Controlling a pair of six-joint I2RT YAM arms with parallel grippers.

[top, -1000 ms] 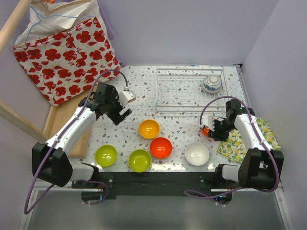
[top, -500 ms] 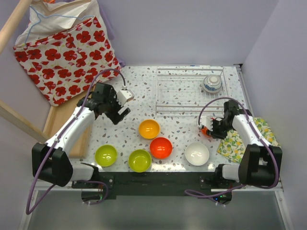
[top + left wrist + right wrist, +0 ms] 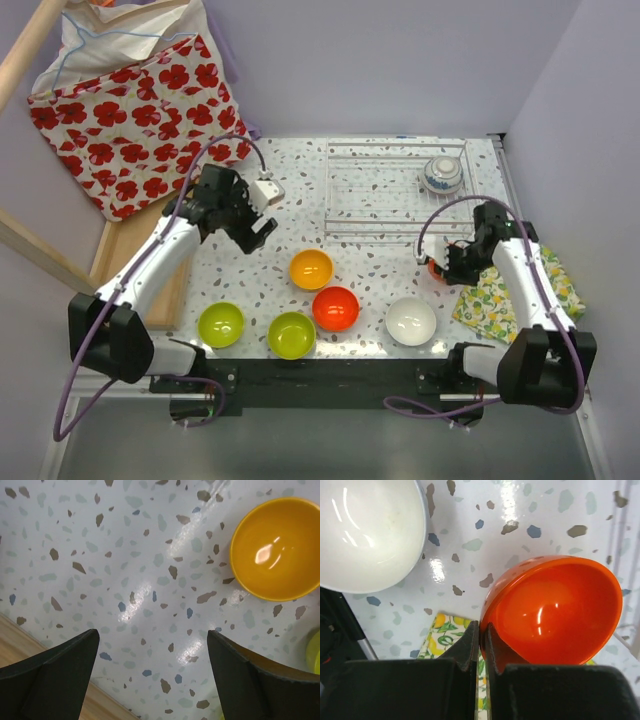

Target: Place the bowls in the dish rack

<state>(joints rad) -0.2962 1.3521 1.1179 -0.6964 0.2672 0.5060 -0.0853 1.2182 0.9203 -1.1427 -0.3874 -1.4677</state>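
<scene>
Right pincer (image 3: 481, 630) is clenching the rim of a red-orange bowl (image 3: 555, 610), holding it tilted by the right edge of the table (image 3: 300, 200). This is judged to be for slotting it edgewise into the dish rack (image 3: 390, 195) at the far right corner. Left pincer (image 3: 152, 636) is hanging released beside the orange-yellow bowl (image 3: 277, 547), likely the next pick.

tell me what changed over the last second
The left gripper, open and empty, drifted slightly toward the table's far side. The right gripper, shut on the red-orange bowl, rose a little. That bowl was grabbed; nothing was released. The white bowl and orange-yellow bowl stayed put, as did the blue-patterned bowl in the dish rack.
</scene>
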